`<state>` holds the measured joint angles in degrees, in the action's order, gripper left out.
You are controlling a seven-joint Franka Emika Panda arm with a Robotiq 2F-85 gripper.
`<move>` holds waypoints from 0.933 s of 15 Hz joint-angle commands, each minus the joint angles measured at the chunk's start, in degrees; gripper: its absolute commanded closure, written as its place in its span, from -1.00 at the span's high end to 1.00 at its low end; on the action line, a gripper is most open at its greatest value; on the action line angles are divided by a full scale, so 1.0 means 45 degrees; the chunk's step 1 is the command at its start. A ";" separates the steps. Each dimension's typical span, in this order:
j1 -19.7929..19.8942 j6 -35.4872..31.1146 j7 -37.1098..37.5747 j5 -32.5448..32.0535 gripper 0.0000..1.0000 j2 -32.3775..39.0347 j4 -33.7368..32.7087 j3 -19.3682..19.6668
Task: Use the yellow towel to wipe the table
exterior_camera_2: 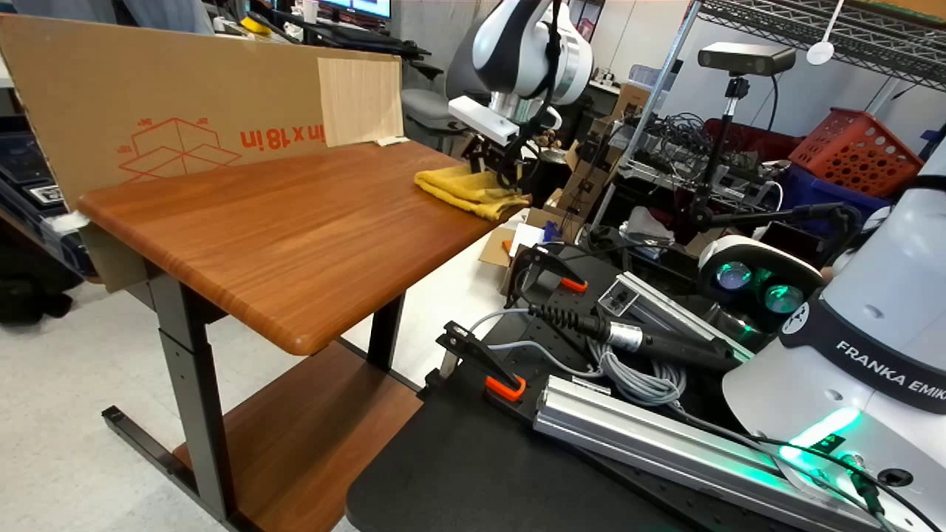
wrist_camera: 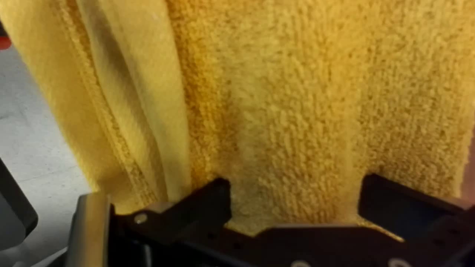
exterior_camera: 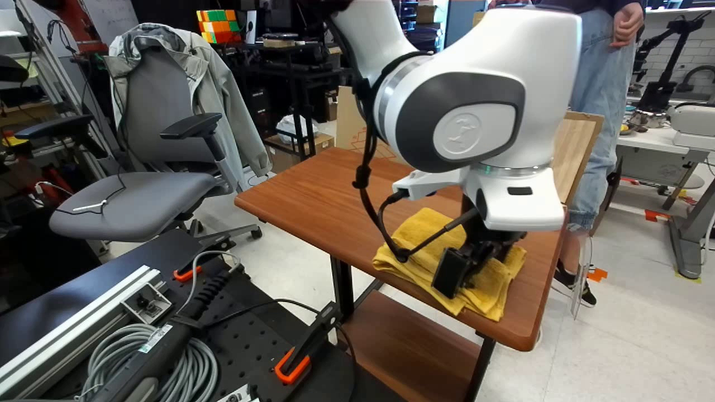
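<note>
From the left, in an exterior view: first to the table (exterior_camera: 313,190), probably there as the surface for wiping. More to the right, close along the near edge, perhaps for easy reach, to the yellow towel (exterior_camera: 423,226), folded in layers, likely for a thick pad. Then, over its middle and right part, to the jaws, pointing down, probably for taking a pinch. In the wrist view, standing apart, with towel below and between the fingertips (wrist_camera: 213,198); contact not certain.
</note>
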<state>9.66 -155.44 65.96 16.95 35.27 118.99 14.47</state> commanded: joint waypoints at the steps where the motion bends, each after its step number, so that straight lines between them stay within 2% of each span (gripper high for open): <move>1: 0.0195 0.0594 0.1019 0.0596 1.00 0.0776 -0.0803 0.0169; 4: -0.0425 0.0319 0.1799 0.0243 1.00 0.0972 -0.1260 0.0042; 7: -0.1147 0.1437 0.3564 -0.0065 1.00 0.2331 -0.3572 0.0298; 11: -0.0838 0.3135 0.5826 0.0039 1.00 0.3686 -0.6038 0.0345; 14: -0.0643 0.4071 0.6480 -0.0134 1.00 0.4190 -0.7415 0.0017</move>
<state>5.63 -140.71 91.38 17.33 47.47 94.88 15.62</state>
